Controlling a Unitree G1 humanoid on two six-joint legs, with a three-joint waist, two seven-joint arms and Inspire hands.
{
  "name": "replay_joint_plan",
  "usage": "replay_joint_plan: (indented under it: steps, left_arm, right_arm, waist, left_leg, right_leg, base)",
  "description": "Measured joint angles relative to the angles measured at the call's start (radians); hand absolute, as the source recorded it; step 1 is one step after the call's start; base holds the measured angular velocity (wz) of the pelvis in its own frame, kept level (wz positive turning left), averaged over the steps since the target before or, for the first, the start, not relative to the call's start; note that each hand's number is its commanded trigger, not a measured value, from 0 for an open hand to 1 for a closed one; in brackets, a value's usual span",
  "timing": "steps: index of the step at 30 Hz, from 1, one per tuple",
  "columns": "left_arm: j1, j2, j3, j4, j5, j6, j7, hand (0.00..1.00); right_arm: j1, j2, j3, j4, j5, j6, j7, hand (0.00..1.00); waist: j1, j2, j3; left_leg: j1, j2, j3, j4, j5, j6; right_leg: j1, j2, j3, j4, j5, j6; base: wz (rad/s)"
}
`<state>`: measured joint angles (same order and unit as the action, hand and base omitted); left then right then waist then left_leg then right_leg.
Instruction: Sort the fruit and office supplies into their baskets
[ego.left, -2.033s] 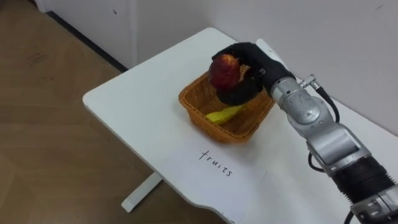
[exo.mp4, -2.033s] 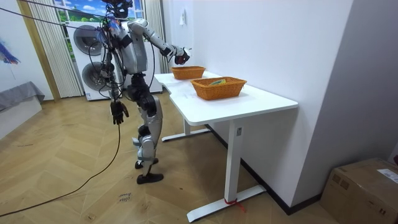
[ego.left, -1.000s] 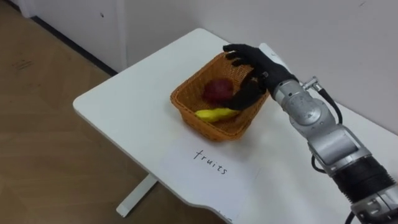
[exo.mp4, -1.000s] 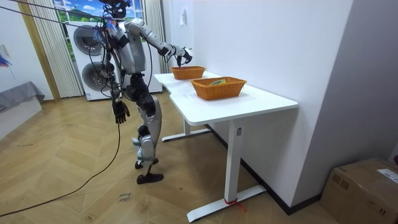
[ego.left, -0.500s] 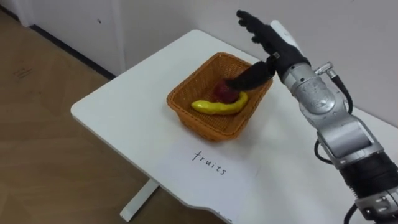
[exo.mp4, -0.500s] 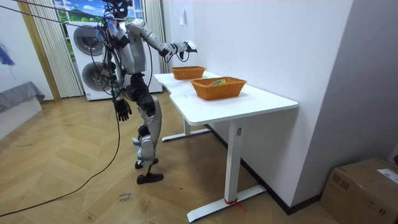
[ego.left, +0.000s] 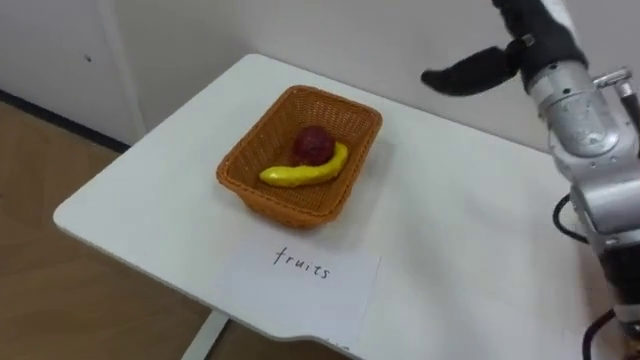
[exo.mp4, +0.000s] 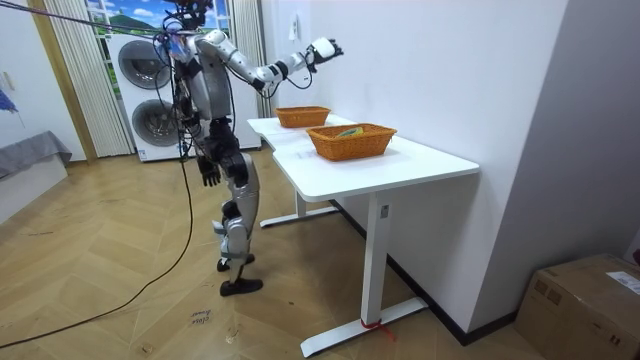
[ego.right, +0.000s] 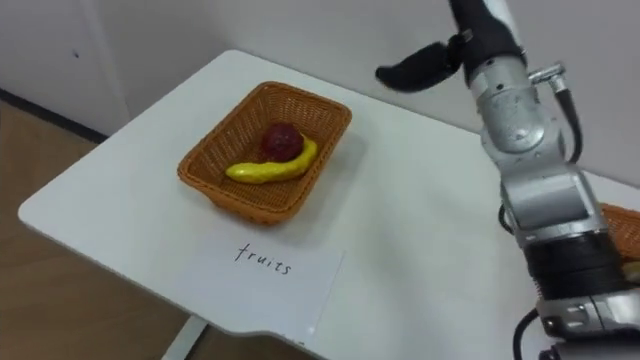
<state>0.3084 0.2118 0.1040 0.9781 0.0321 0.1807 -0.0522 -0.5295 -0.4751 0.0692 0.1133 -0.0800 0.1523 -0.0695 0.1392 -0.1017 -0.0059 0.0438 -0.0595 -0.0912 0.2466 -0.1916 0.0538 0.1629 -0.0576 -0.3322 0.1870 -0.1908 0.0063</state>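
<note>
A woven fruit basket (ego.left: 285, 206) stands on the white table (ego.left: 450, 260). In it lie a dark red apple (ego.left: 312, 143) and, just in front of it, a yellow banana (ego.left: 300, 172). My right hand (ego.left: 478, 70) is raised high above the table, behind and to the right of the basket. Its thumb is stretched out and it holds nothing. In the room view that right hand (exo.mp4: 322, 48) is lifted toward the wall. My left hand (exo.mp4: 210, 175) hangs relaxed at my side.
A white paper label (ego.left: 300, 275) lies in front of the fruit basket. A second woven basket (exo.mp4: 352, 140) stands further along the table, its edge showing at the right (ego.right: 620, 235). The wall runs behind the table. I stand at the table's long front side.
My right hand let go of the apple into the basket, opened, and rose up and back toward the wall. The head camera has shifted, so the basket sits further left in view.
</note>
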Motion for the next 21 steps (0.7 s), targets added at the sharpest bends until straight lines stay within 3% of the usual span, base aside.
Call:
replay_joint_plan:
  steps: [3, 11, 13, 21]
  left_arm:
    - [-0.006, 0.001, 0.013, 0.006, -0.001, -0.020, 0.004, 0.00]
    - [-0.015, 0.002, 0.010, 0.000, -0.001, -0.041, 0.005, 0.00]
    - [-0.011, 0.002, 0.009, 0.000, -0.003, -0.053, 0.007, 0.00]
    - [-0.020, 0.001, 0.010, 0.018, -0.037, -0.079, 0.023, 0.00]
  right_arm:
    - [0.000, -0.025, -0.076, -0.071, 0.000, -0.009, -0.028, 0.00]
    - [0.012, -0.065, -0.184, -0.096, 0.018, -0.021, -0.133, 0.00]
    - [0.020, -0.065, -0.204, -0.099, 0.026, -0.022, -0.149, 0.00]
    - [0.059, -0.083, -0.271, -0.098, 0.123, -0.056, -0.211, 0.00]
  waist:
    - [-0.053, -0.002, -0.0013]
    - [-0.131, -0.012, -0.0004]
    - [-0.135, -0.010, 0.0005]
    - [-0.166, 0.001, 0.0039]
  left_leg:
    - [0.004, 0.003, 0.018, -0.007, 0.000, 0.000]
    - [0.019, 0.018, 0.073, -0.011, -0.008, 0.003]
    - [0.027, 0.022, 0.090, -0.011, -0.013, 0.004]
    - [0.054, 0.031, 0.123, -0.015, -0.023, 0.005]
  right_leg:
    - [-0.005, 0.001, 0.023, 0.002, 0.000, 0.000]
    - [-0.020, 0.006, 0.065, 0.018, 0.001, -0.001]
    - [-0.020, 0.009, 0.083, 0.019, 0.001, -0.001]
    - [-0.012, 0.011, 0.090, 0.018, 0.005, -0.002]
  base:
    - [-0.15]
    - [-0.21]
    - [-0.26]
    - [-0.16]
